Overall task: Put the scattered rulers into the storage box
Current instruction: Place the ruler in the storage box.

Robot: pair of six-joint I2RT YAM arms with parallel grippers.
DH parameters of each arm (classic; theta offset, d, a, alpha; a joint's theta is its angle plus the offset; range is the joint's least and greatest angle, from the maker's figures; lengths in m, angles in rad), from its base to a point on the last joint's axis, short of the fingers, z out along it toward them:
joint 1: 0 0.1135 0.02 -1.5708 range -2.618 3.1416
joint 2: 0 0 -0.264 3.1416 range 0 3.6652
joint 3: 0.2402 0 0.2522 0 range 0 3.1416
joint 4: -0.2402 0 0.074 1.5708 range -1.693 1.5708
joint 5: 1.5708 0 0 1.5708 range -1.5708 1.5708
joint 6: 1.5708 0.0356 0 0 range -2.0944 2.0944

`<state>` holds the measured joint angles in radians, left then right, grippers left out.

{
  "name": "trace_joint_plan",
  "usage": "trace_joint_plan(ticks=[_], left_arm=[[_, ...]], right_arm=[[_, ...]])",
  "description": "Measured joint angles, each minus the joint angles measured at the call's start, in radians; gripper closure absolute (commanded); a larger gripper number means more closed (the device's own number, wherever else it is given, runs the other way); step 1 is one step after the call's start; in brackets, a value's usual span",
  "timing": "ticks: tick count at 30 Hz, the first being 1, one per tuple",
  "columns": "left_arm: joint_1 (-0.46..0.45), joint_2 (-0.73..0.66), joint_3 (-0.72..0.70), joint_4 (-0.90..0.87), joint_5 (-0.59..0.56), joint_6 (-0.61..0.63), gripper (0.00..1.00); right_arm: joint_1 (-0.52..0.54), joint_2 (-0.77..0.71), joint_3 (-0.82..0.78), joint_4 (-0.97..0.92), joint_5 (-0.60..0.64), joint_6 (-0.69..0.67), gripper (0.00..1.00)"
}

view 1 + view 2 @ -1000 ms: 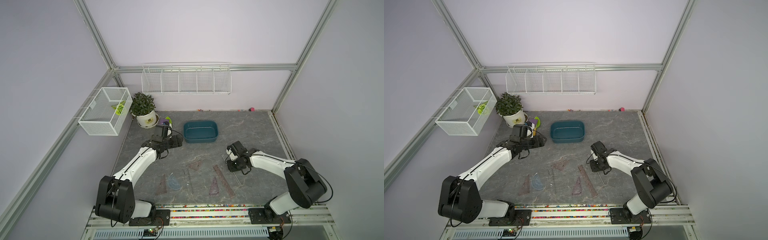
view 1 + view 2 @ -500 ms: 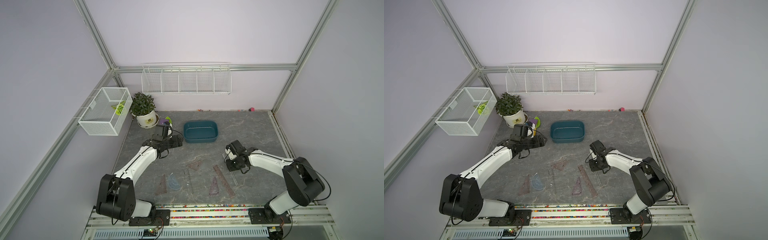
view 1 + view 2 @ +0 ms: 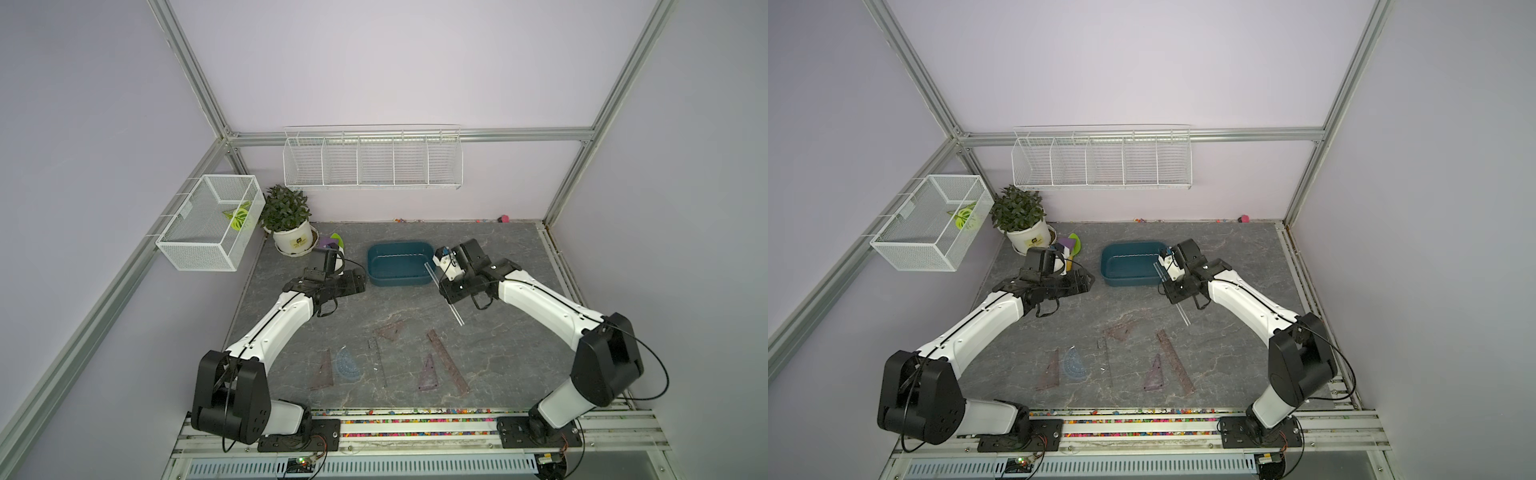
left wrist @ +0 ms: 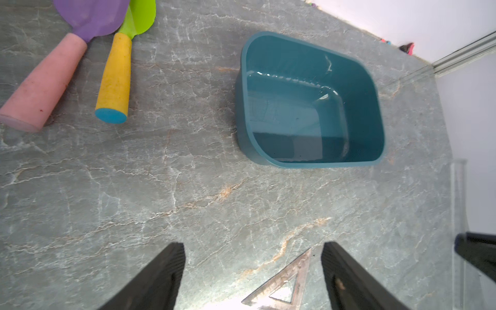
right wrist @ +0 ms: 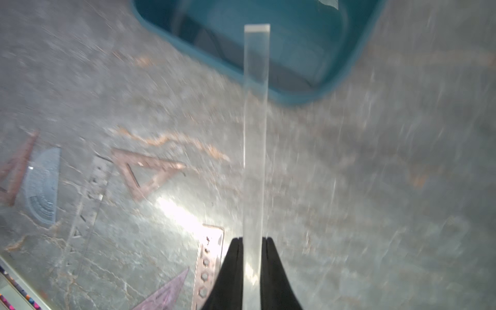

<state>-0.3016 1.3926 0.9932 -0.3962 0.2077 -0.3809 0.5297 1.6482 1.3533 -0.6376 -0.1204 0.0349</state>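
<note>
Six thin plastic rulers lie flat on the veined grey stone tabletop (image 3: pixel 528 241) in both top views, all well behind either arm's fingers: a brown triangle (image 3: pixel 390 330), a long brown strip (image 3: pixel 448 361), a purple triangle (image 3: pixel 428 374), a clear strip (image 3: pixel 378 361), a bluish half-round protractor (image 3: pixel 347 368) and a second brown triangle (image 3: pixel 324 372). A seventh, a clear straight ruler (image 3: pixel 1183 316), is pinched near mid-length by the right gripper (image 3: pixel 1177 293). Its forward end is raised over a rounded corner of the teal storage box (image 3: pixel 1129 280). The left gripper (image 3: pixel 357 283) stands released near the box's opposite short wall, with bare stone around it. From the left wrist, two ribbed black fingers (image 4: pixel 161 279) are spread wide, the brown triangle (image 4: pixel 284 290) lying between them. The glossy, smooth-walled box (image 4: pixel 243 142) sits ahead, with open stone in the gap. Foam-handled toy shovels (image 4: pixel 115 80) lie ahead to one side. From the right wrist, which is blurred, the fingers (image 5: pixel 271 268) clamp flat on the clear ruler (image 5: pixel 255 134), whose squared tip reaches over the box's rim (image 5: pixel 295 94).
</note>
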Motion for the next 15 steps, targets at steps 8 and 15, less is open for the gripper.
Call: trace_joint_plan(ticks=[8,15], left_arm=[[0.0,-0.029,0.002,0.001,0.004,-0.011,0.14],[0.0,-0.067,-0.006,0.017,-0.004,-0.023,0.14]], right_arm=[[0.0,0.25,0.368,0.021,-0.043,-0.216,1.0],[0.001,0.478,0.601,0.092,-0.074,-0.334,1.0]])
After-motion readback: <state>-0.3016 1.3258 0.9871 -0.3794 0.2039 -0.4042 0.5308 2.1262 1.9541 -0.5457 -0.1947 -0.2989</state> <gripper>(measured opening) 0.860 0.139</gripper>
